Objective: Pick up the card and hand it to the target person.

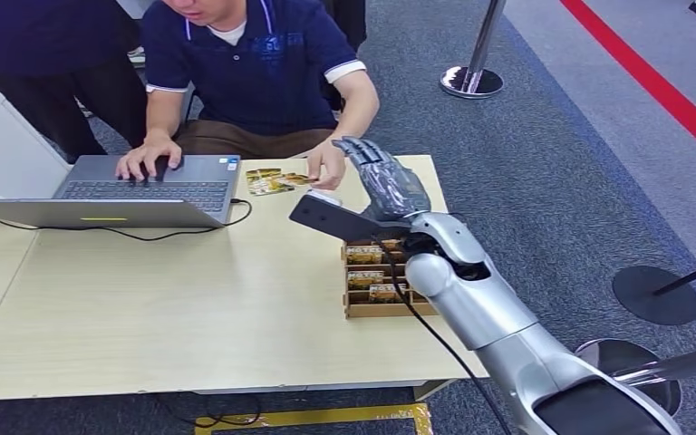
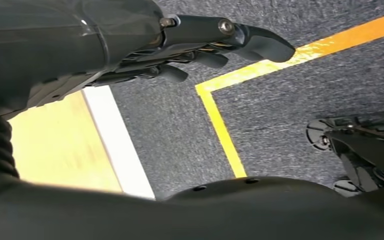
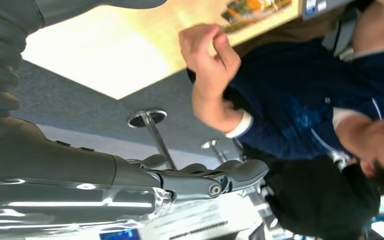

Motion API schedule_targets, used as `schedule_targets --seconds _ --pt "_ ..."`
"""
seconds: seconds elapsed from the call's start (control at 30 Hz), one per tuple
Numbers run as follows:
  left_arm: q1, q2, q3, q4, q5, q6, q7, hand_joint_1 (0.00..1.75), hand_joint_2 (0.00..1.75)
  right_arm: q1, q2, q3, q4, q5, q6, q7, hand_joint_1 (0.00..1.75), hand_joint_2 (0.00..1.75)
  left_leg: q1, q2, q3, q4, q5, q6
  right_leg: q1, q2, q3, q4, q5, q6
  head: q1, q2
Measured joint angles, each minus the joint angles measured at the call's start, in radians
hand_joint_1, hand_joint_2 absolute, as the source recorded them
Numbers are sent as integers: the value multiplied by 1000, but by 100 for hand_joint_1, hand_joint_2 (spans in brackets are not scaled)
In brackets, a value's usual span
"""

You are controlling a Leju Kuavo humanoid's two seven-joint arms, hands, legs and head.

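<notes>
Grey carpet (image 1: pixel 553 163) covers the floor around a pale wooden table (image 1: pixel 190 308), with a red stripe (image 1: pixel 652 82) running across it far beyond the right hand and chrome barrier posts (image 1: pixel 473 80) standing well past it. On the carpet under the hanging left hand (image 2: pixel 220 42), yellow tape (image 2: pixel 220 125) marks a corner beside the table's edge.

On the table, a cardboard tray (image 1: pixel 382 294) with compartments holding small gold-printed packs sits just under the right forearm. An open grey laptop (image 1: pixel 145 186) stands well off to the left of the right hand, its black cable trailing over the tabletop.

A person in a navy polo shirt (image 1: pixel 263 63) sits at the far side of the table, one hand on the laptop, the other hand (image 1: pixel 326 168) just beside the robot's fingertips and pinching one of the cards (image 1: pixel 276 181). These cards are flat, glossy, printed in gold and green, fanned slightly on the wood just left of the right hand.

The right hand (image 1: pixel 382 181) is raised over the far table edge, fingers straight and apart, holding nothing. The left hand hangs over the floor, fingers loosely extended, nothing in them.
</notes>
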Motion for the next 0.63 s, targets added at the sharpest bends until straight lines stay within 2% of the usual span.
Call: schedule_targets --seconds 0.2,0.43,0.63 --pt "6 0 0 0 18 0 4 0 0 88 -43 -66 -190 3 -86 1 0 175 0 0 -1 0 0 0 0 0 -1 0 0 0 0 0" --pt "9 0 1 0 31 5 9 0 0 259 -93 -217 -446 42 -153 -10 0 175 0 0 -1 0 -1 1 0 0 -1 -1 0 0 0 0" --pt "9 0 1 0 33 9 7 0 0 353 -121 -314 -545 55 -168 -25 0 175 0 0 -1 0 -1 0 0 0 -1 -1 0 0 0 0"
